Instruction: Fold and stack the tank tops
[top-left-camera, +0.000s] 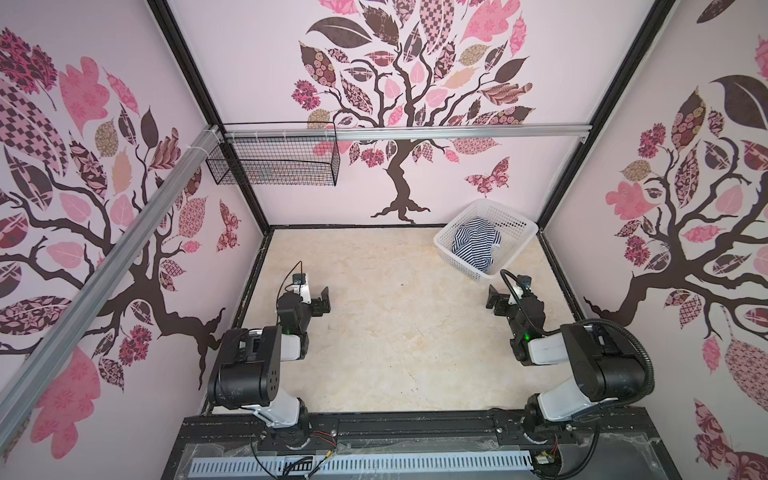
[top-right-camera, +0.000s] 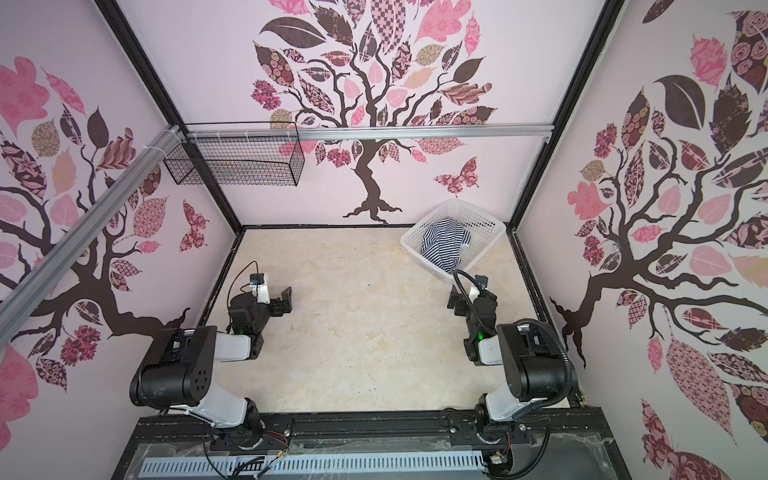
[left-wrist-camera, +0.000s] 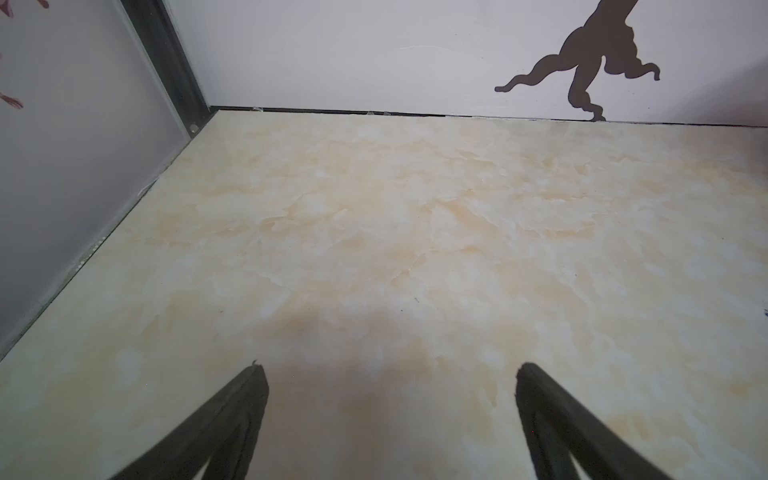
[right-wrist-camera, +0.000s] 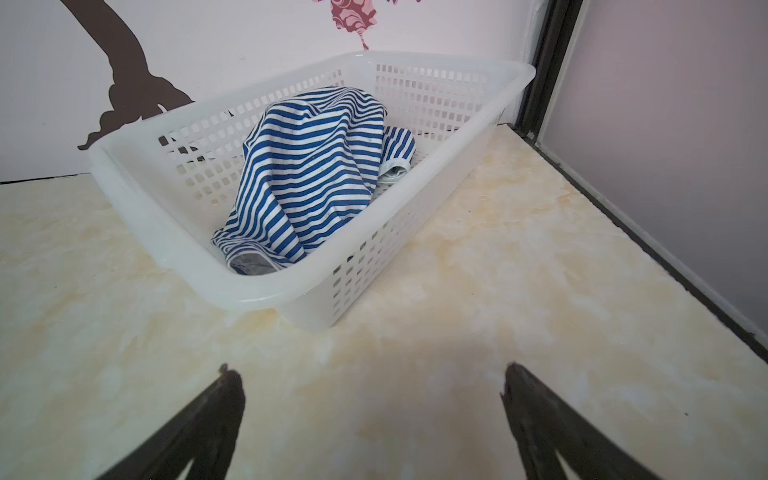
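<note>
A striped tank top (right-wrist-camera: 307, 174) lies crumpled inside the white basket (right-wrist-camera: 419, 241), just ahead of the right hand (right-wrist-camera: 372, 374), its jaws set wide apart and empty above the table (right-wrist-camera: 498, 291). The left hand (left-wrist-camera: 388, 368), equally spread, grips nothing, well apart from the basket. Folds hide whether more than 1 garment lies there.

Ahead of me, a white perforated basket (top-left-camera: 516, 229) sits on the marbled beige surface (top-left-camera: 374, 332), right of centre in a top view, close to the back corner. A black wire basket (top-left-camera: 274, 162) hangs from the aluminium rail (top-left-camera: 457, 134) at upper left, beside the tree decal (top-left-camera: 401, 187).
</note>
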